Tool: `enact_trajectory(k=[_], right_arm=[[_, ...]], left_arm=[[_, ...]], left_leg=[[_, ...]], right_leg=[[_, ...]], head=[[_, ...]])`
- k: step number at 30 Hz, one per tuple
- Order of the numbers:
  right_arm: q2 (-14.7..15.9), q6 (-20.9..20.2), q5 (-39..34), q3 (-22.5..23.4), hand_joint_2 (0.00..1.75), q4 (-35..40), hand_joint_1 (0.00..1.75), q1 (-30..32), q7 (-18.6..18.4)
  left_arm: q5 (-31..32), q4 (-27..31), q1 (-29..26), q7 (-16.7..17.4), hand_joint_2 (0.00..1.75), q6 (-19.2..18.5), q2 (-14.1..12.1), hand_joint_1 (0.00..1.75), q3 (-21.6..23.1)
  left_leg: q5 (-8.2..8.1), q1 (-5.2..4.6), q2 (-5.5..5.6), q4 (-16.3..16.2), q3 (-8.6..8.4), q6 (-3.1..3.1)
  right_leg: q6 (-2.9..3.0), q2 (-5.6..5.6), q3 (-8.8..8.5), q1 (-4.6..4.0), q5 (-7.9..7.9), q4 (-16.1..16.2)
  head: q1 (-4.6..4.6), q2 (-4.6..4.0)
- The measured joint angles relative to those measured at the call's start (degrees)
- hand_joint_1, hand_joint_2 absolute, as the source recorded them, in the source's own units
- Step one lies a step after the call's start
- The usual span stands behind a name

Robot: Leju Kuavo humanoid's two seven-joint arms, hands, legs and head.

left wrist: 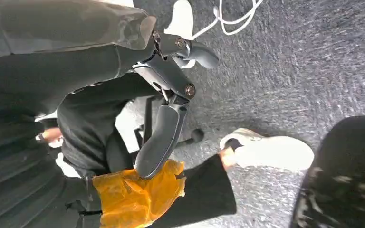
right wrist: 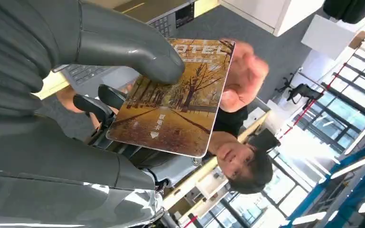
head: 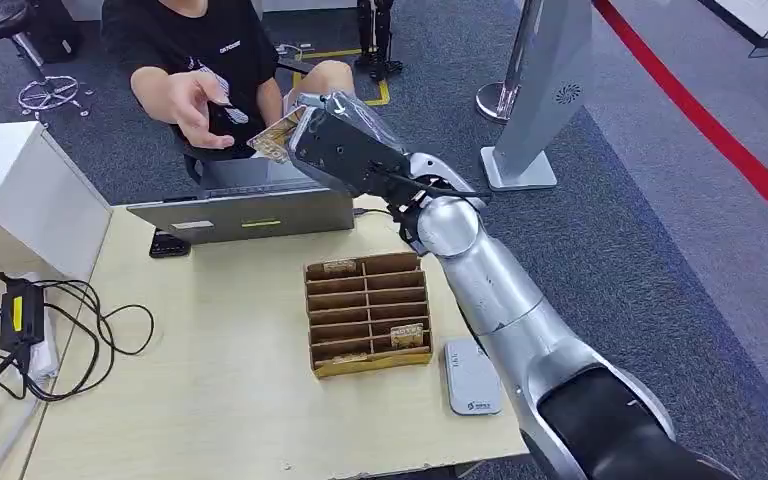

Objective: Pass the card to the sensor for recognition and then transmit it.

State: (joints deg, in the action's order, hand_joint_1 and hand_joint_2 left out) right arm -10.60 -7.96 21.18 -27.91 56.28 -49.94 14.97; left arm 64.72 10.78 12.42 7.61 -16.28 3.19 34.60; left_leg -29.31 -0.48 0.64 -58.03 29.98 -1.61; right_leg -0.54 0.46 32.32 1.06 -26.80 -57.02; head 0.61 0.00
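Clearly the fingers [right wrist: 92, 102] and thumb of the right hand [head: 335, 150] pinch the card [right wrist: 176, 97] by one end, leaving most of it free for the person's hand [head: 195, 110] reaching in just beside it. The arm stretches out past the laptop [head: 245, 210], well beyond the card holder [head: 368, 312] and sensor [head: 471, 378] on the surface [head: 210, 400], so this looks like the handover. The left hand [left wrist: 164, 118] hangs low with fingers apart, holding nothing.

The head view looks down over the table [head: 210, 400]; the right wrist view sits close behind the card [right wrist: 176, 102], sharing the person's hand [head: 198, 112]; the left wrist view faces the floor [left wrist: 290, 71].
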Motion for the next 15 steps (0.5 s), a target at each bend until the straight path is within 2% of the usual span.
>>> enact_trajectory(k=[8, 9, 10, 12, 15], right_arm=[[-0.44, 0.0, 0.0, 0.0, 1.75, -1.27, 1.75, -0.39, 0.02], [-1.8, -2.14, -5.67, 0.96, 1.75, -4.92, 1.75, -3.09, -4.14], [-2.28, -1.81, -6.65, 1.4, 1.75, -6.3, 1.75, -4.64, -5.41], [-4.48, 1.36, -6.25, 2.69, 1.75, -14.37, 1.75, -9.76, -10.3], [-6.49, 5.47, -2.14, 2.58, 1.75, -21.25, 1.75, -13.54, -12.96]], left_arm=[[0.0, 0.0, 0.0, -0.11, 1.75, 0.0, -0.02, 0.0, 0.2], [1.75, 0.0, 0.44, -1.18, 1.75, -1.38, 0.07, 0.0, 0.9], [2.19, 0.0, 0.76, -1.42, 1.75, -1.84, 0.15, 0.0, 1.27], [3.78, 0.0, 1.85, -2.25, 1.75, -3.57, 0.79, 0.0, 2.3], [5.09, 0.0, 2.94, -2.8, 1.75, -4.68, 1.64, 0.0, 3.56]], left_leg=[[0.0, -0.01, 0.0, -0.01, 0.0, 0.0], [0.0, -0.01, -0.06, -0.01, 0.0, 0.0], [0.0, -0.01, -0.06, -0.01, 0.0, 0.0], [0.02, 0.0, -0.02, -0.01, 0.0, 0.01], [0.03, 0.02, -0.02, -0.01, -0.01, 0.01]], right_leg=[[0.0, 0.0, 0.0, 0.01, 0.01, 0.01], [0.02, 0.04, 0.04, 0.0, 0.03, -0.01], [0.02, 0.04, 0.04, 0.01, 0.03, -0.01], [0.02, 0.02, 0.05, 0.0, 0.03, -0.02], [0.02, 0.02, 0.03, -0.02, 0.03, -0.04]], head=[[0.0, 0.0], [0.0, 0.0], [0.0, 0.0], [0.07, 0.0], [0.02, 0.0]])
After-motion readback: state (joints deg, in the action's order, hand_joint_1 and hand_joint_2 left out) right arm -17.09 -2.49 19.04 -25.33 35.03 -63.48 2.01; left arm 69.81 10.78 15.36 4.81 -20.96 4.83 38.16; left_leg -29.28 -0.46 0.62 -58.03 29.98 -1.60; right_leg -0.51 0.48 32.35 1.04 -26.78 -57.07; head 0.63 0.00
